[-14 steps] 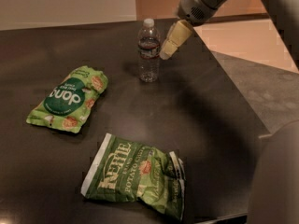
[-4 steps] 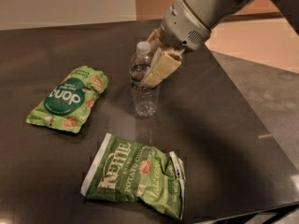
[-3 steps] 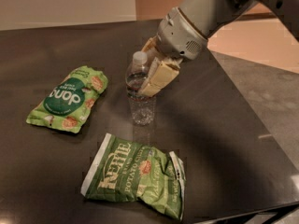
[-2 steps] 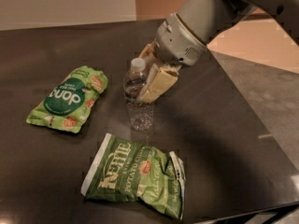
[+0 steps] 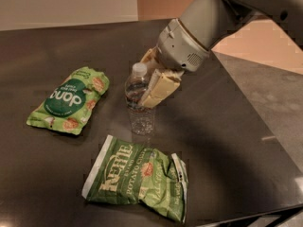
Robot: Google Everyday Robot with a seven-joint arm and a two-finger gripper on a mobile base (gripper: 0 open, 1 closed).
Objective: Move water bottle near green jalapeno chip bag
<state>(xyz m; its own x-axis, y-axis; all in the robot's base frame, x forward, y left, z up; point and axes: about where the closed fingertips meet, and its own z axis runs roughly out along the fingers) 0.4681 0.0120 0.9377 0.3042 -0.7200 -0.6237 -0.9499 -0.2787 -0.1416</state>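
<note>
The water bottle [image 5: 138, 103] is a small clear plastic bottle with a white cap, upright, its base just above the top edge of the green jalapeno chip bag [image 5: 137, 179]. That bag lies flat near the table's front edge, dark green with white "Kettle Potato Chips" lettering. My gripper [image 5: 150, 82] comes in from the upper right and is opening around the bottle's upper body; one cream finger [image 5: 160, 89] lies across its right side, the other shows behind it.
A lighter green bag with a dark green circle [image 5: 69, 100] lies to the left of the bottle. The dark table [image 5: 227, 141] has its right edge running diagonally at the right and its front edge at the bottom.
My gripper has carried the water bottle from the back of the table forward and a little left, down to just above the Kettle chip bag.
</note>
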